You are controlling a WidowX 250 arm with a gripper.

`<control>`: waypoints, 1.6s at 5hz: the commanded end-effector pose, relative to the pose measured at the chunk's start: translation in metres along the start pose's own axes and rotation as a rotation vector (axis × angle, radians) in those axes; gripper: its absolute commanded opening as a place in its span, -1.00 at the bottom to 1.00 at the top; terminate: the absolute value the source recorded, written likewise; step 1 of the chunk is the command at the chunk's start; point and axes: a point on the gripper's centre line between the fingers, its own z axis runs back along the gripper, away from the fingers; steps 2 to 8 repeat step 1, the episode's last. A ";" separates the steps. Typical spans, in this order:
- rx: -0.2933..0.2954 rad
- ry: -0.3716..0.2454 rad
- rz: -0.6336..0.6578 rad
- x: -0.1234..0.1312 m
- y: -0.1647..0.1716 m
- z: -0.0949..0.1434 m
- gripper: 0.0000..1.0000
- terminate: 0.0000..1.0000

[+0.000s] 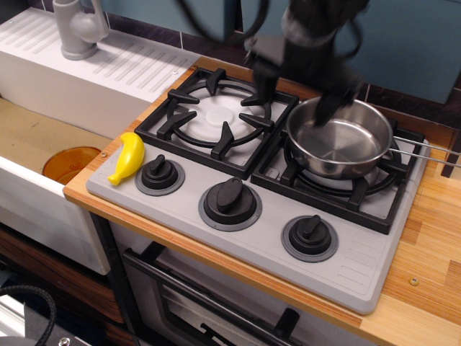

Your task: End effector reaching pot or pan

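Blurred gripper (297, 94) spread, straddling pan (338, 137) rim, handle (426, 145) pointing right

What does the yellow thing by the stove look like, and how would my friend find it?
Start at the grey stovetop with its three black knobs along the front. Go to the leftmost knob; just left of it, at the stovetop's corner, lies a toy banana. It is the only bright yellow, curved thing there; the stovetop is grey, the knobs black and the counter wood.

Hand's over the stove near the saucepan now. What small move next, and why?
Probably ease the hand straight down a little. Though motion-blurred, its fingers look spread across the saucepan's far-left rim, one finger outside over the left burner grate, one over the bowl. Whether anything touches yet, I cannot tell.
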 end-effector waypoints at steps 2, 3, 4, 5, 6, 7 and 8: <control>-0.043 -0.139 0.016 -0.010 -0.002 -0.029 1.00 1.00; -0.043 -0.139 0.016 -0.010 -0.002 -0.029 1.00 1.00; -0.043 -0.139 0.016 -0.010 -0.002 -0.029 1.00 1.00; -0.043 -0.139 0.016 -0.010 -0.002 -0.029 1.00 1.00; -0.043 -0.139 0.016 -0.010 -0.002 -0.029 1.00 1.00; -0.043 -0.139 0.016 -0.010 -0.002 -0.029 1.00 1.00; -0.043 -0.139 0.016 -0.010 -0.002 -0.029 1.00 1.00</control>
